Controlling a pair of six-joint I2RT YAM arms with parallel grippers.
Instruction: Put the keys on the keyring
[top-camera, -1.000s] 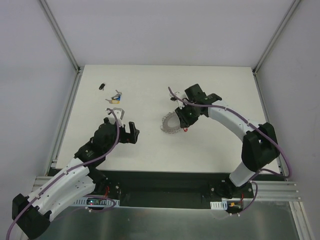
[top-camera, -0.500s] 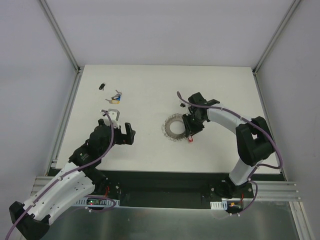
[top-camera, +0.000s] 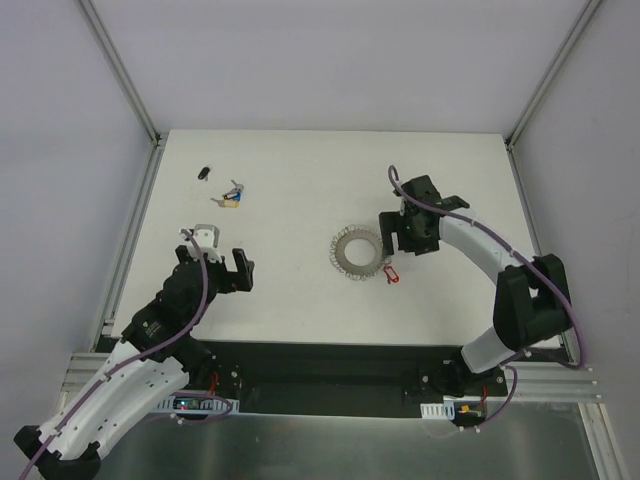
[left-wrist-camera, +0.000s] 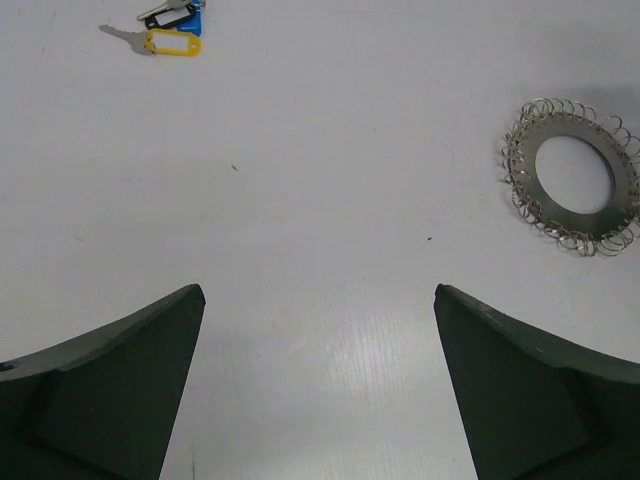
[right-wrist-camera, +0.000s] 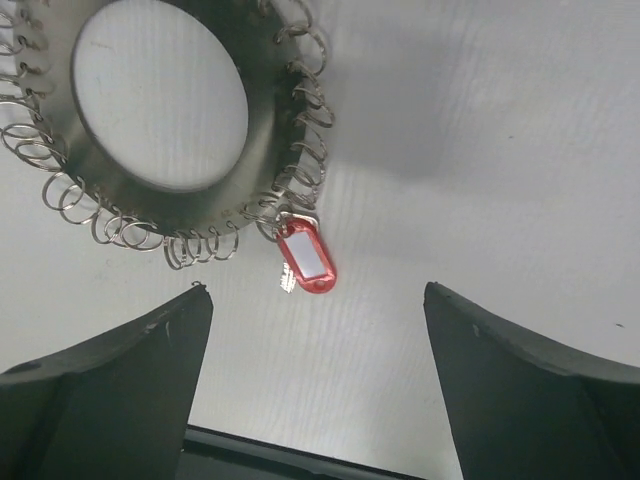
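Note:
The keyring (top-camera: 357, 252), a flat grey ring with a coiled wire edge, lies on the white table; it also shows in both wrist views (right-wrist-camera: 272, 110) (left-wrist-camera: 576, 224). A key with a red tag (right-wrist-camera: 307, 257) lies at its rim, its small loop caught in the coils (top-camera: 391, 272). My right gripper (top-camera: 398, 243) (right-wrist-camera: 318, 289) stands open just right of the ring, holding nothing. Three more keys with yellow, black and blue tags (top-camera: 232, 197) (left-wrist-camera: 172, 42) lie far left. My left gripper (top-camera: 213, 262) (left-wrist-camera: 318, 292) is open over bare table, well left of the ring.
A small black object (top-camera: 204, 172) lies near the table's far left corner. Metal frame rails (top-camera: 128, 240) border the table on the left and right. The arm bases sit along the near edge.
My right gripper has opened, let go of the red-tagged key and drawn back to the right. The keyring now lies flat. My left arm has pulled back toward the near left.

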